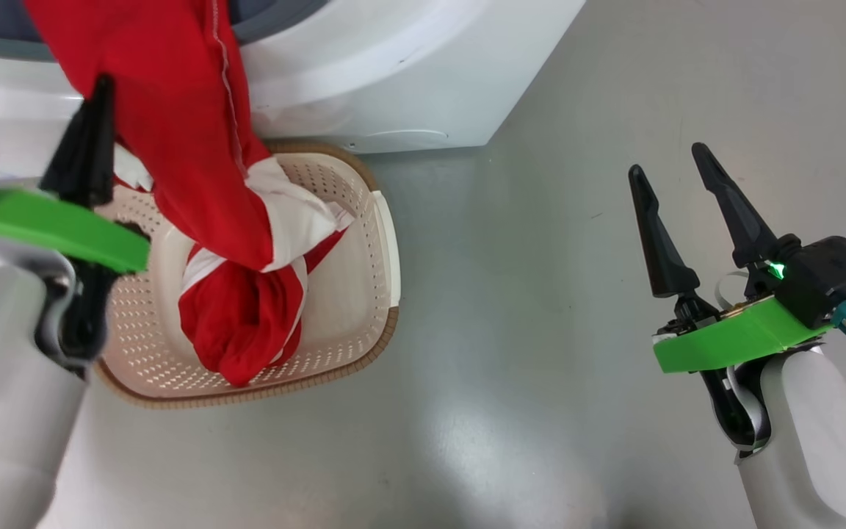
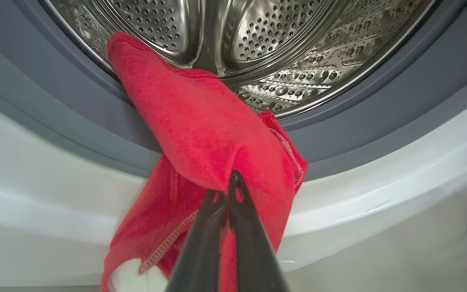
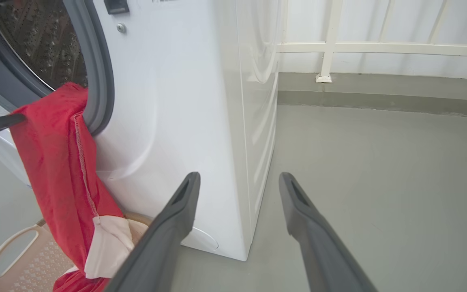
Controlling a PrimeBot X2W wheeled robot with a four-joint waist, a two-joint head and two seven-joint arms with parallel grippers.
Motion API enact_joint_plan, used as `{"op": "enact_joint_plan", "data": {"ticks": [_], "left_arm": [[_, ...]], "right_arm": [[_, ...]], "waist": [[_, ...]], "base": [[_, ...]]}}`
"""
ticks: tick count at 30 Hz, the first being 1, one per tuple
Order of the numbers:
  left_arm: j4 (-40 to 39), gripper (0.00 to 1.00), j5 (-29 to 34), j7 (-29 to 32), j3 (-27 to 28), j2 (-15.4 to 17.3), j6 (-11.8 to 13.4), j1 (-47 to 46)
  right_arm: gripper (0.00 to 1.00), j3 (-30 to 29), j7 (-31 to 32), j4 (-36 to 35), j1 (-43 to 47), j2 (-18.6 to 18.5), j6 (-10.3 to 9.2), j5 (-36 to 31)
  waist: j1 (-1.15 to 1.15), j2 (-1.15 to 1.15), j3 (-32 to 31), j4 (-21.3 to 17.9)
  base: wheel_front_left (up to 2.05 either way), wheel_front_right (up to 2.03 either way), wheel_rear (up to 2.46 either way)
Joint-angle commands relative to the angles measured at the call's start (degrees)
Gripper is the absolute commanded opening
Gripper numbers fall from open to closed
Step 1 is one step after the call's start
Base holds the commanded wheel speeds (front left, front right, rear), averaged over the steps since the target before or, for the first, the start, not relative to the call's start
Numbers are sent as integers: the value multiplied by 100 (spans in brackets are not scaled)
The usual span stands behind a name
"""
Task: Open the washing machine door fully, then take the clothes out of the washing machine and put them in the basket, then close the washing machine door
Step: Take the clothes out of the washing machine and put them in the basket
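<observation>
Red clothes [image 1: 188,132] with white trim hang from the washing machine [image 1: 408,66] opening down into the cream basket [image 1: 353,301] on the floor in front of it. My left gripper [image 1: 103,95] is shut on the hanging red cloth just below the drum lip. In the left wrist view its tips [image 2: 233,184] pinch a fold of the clothes [image 2: 201,121] under the steel drum [image 2: 282,44]. My right gripper [image 1: 676,173] hangs open and empty over the bare floor to the right, [image 3: 237,182] beside the machine's corner. The washing machine door is out of view.
A grey rubber gasket [image 2: 379,121] rings the drum opening. The machine's white side panel [image 3: 258,101] faces grey floor [image 3: 379,182], with a white railing [image 3: 330,48] and wall behind. A white basket handle [image 3: 8,243] shows at the lower left of the right wrist view.
</observation>
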Motion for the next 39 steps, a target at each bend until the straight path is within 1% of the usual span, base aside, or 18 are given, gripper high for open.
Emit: {"op": "enact_joint_plan", "data": {"ticks": [1, 11, 20, 26, 34, 39], "left_arm": [[-262, 0, 141, -52, 299, 199, -18, 167], [-1489, 0, 734, -53, 1111, -19, -18, 1333], [-2419, 0, 1070, -53, 1553, -71, -18, 2442], [-2856, 0, 1248, -53, 1656, -161, -18, 3035], [-3247, 0, 1335, -53, 1527, -289, -18, 3540], [-3011, 0, 1419, -53, 1417, -343, -18, 3470]], "right_arm": [[100, 102, -27, -147, 161, -2, 9, -60], [100, 90, -27, -139, 285, -52, 9, -49], [100, 93, -27, -132, 368, -85, 9, -34], [100, 111, -27, -117, 390, -104, 9, -20], [100, 101, -27, -119, 395, -115, 9, -12], [100, 102, -27, -138, 375, -114, 9, -10]], "waist": [[0, 0, -51, 29], [0, 0, -213, 134], [0, 0, -322, 167], [0, 0, -380, 161], [0, 0, -416, 136], [0, 0, -380, 135]], "base": [[0, 0, 0], [0, 0, 0], [0, 0, 0], [0, 0, 0], [0, 0, 0], [0, 0, 0]]}}
